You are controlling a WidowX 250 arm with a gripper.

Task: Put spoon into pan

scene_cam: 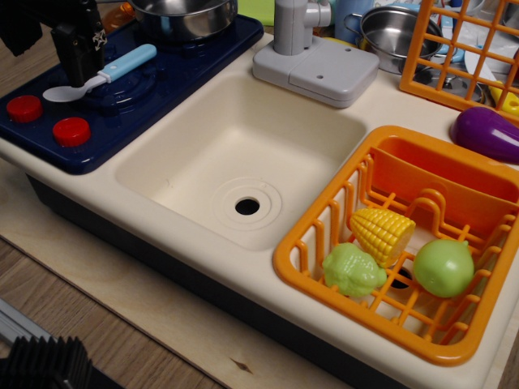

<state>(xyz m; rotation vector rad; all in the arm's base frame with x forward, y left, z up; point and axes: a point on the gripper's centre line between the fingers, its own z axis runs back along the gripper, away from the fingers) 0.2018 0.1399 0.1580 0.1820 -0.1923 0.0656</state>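
In the single view, you find the gripper (80,73) at the upper left, a black blocky assembly standing over the dark blue stove top (49,81); its lower end hovers just above the spoon (101,75) at the neck, where the handle joins the bowl; you cannot tell how far its fingers stand apart, since the black parts merge in shadow.

You see the spoon lying flat on the front burner ring of the stove top; its handle is smooth light blue plastic, rounded at the end and pointing up and right; its bowl is a whitish-silver oval pointing left.

You find the pan (185,18) just behind the spoon, on the rear burner at the top edge; it is round, shiny steel with a dark inside, and only its lower part is in frame; spoon and pan are apart.

Two glossy red round knobs (49,119) sit at the front left of the stove top.

The sink (243,154) is matte cream plastic, rectangular with rounded corners and a round drain hole; a grey faucet base (316,69) stands behind it.

At the right, an orange slatted basket (324,223) holds a ribbed yellow corn cob (381,233), a lumpy pale green vegetable (353,271) and a smooth green apple (443,267); a glossy purple eggplant (486,134) lies behind the basket.
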